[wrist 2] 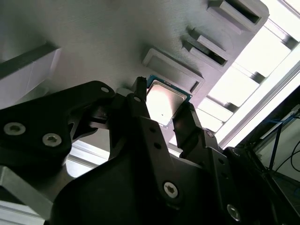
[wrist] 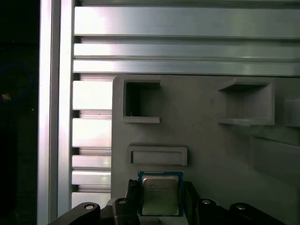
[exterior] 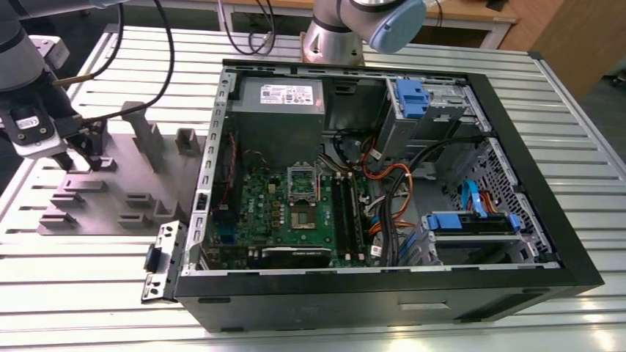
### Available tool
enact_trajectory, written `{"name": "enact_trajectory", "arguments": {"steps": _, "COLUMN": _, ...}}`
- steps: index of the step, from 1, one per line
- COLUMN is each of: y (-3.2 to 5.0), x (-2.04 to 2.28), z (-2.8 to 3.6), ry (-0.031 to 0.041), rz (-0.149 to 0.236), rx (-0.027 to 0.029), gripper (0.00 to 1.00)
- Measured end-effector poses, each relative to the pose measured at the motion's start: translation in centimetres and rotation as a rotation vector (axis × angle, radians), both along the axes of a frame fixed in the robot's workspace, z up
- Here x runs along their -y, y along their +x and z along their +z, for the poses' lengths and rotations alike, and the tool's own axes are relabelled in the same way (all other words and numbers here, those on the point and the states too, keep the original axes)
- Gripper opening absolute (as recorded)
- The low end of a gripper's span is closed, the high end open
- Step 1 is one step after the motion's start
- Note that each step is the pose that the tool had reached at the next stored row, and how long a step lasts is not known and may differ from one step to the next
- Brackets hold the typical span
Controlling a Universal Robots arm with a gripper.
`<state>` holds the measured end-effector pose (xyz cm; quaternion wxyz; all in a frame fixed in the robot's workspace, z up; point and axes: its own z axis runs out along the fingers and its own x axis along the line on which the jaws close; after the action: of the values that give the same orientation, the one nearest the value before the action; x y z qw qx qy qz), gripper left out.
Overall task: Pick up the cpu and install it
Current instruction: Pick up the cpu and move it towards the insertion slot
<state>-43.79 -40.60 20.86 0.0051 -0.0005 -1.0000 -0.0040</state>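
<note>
The cpu (wrist: 160, 194), a small square chip with a silver top and a dark green rim, sits between my gripper's (wrist: 160, 199) two black fingers. Both wrist views show them pressed against its opposite edges (wrist 2: 164, 99). It hangs right over the grey plastic fixture plate (wrist: 211, 150); whether it still touches the plate I cannot tell. In the exterior view my gripper (exterior: 83, 163) is low over the fixture plate (exterior: 108, 198) at the exterior view's left. The open computer case (exterior: 509, 117) lies in the middle, with the green motherboard (exterior: 293, 220) and its cpu socket (exterior: 303, 192) exposed.
Upright grey blocks (exterior: 146, 136) and several pockets stand on the fixture near my gripper. The case's raised metal wall (exterior: 210, 161) lies between fixture and motherboard. Cables (exterior: 391, 183), blue drive brackets (exterior: 470, 220) and a power supply (exterior: 281, 95) fill the case. A second arm's base (exterior: 338, 37) stands behind.
</note>
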Motion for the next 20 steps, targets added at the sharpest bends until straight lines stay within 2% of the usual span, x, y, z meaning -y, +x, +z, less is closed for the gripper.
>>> {"name": "enact_trajectory", "arguments": {"steps": 20, "y": 0.0, "x": 0.0, "z": 0.61, "ry": -0.0008, "rz": 0.0, "rx": -0.0003, "gripper": 0.47}}
